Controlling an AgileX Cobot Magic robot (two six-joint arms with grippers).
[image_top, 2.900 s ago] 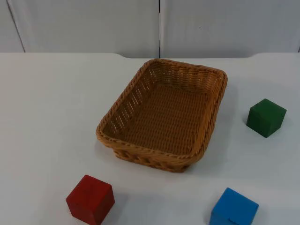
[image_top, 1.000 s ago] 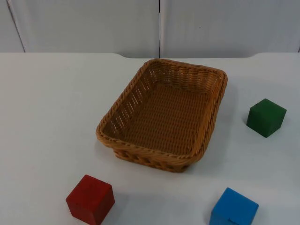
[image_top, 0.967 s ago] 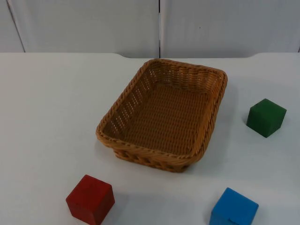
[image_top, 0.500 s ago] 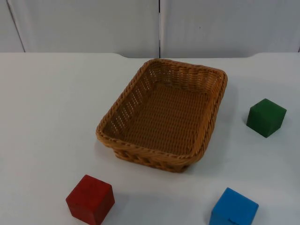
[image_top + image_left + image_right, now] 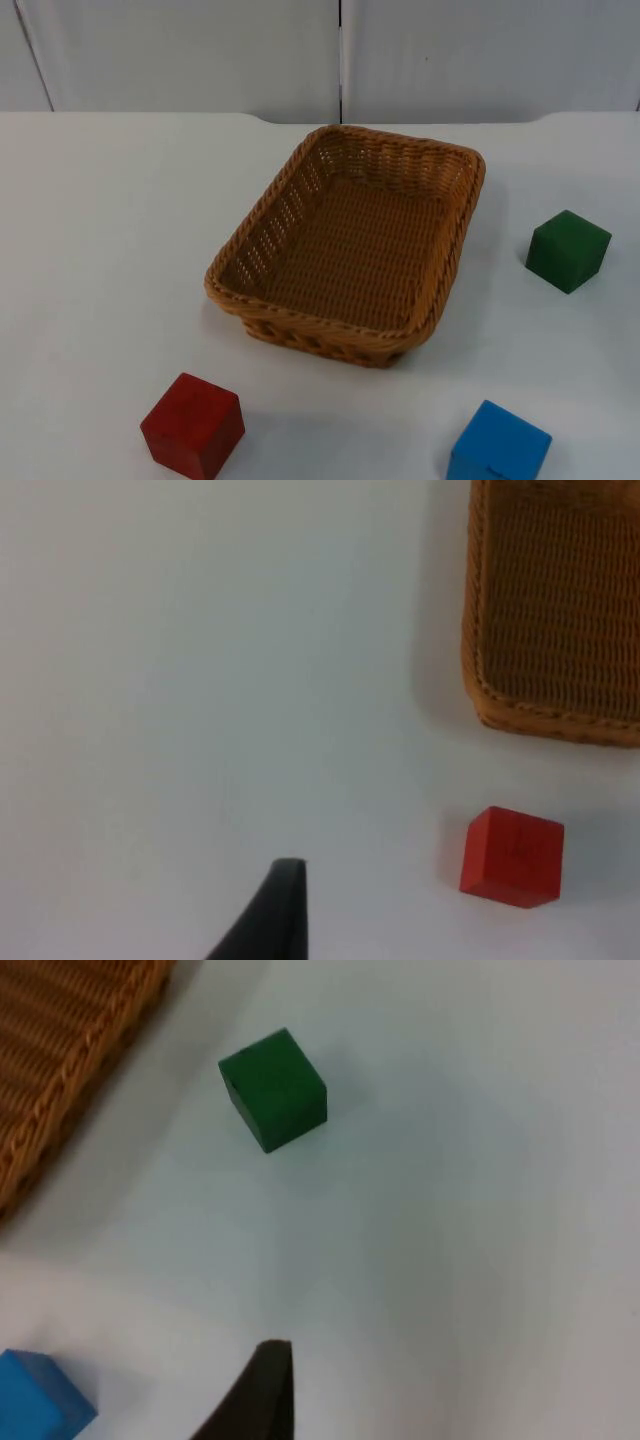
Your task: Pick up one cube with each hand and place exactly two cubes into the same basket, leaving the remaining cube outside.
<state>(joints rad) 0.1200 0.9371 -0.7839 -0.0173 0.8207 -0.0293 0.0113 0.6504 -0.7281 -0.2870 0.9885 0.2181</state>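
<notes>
Starting layout for the two-cube sort, read from left to right across the white tabletop [image 5: 100, 250]. With the top view taken as a clock face, the red cube [image 5: 193, 424] sits at about seven o'clock, just off the basket's near-left corner; it rests flat, apart from the wicker. The left hand [image 5: 272, 910] hangs above bare tabletop, with the red cube [image 5: 511, 857] and a corner of the basket [image 5: 550, 610] ahead of it; only one dark fingertip shows, so whether this hand is spread or pressed together cannot be told. The woven basket [image 5: 330, 345] occupies the centre, upright and holding nothing. The blue cube [image 5: 498, 443] lies at about five o'clock, and the green cube [image 5: 568, 250] at three o'clock, well apart from the basket's right wall. The right hand [image 5: 258, 1390] hangs above the tabletop between the green cube [image 5: 273, 1089] and the blue cube [image 5: 40, 1398]; its state likewise cannot be told.

Judged step: the approach before the first picks, with no cube yet grasped. The next move probably calls for each hand to descend squarely over one cube, red for the left and green or blue for the right, leaving the third outside.
</notes>
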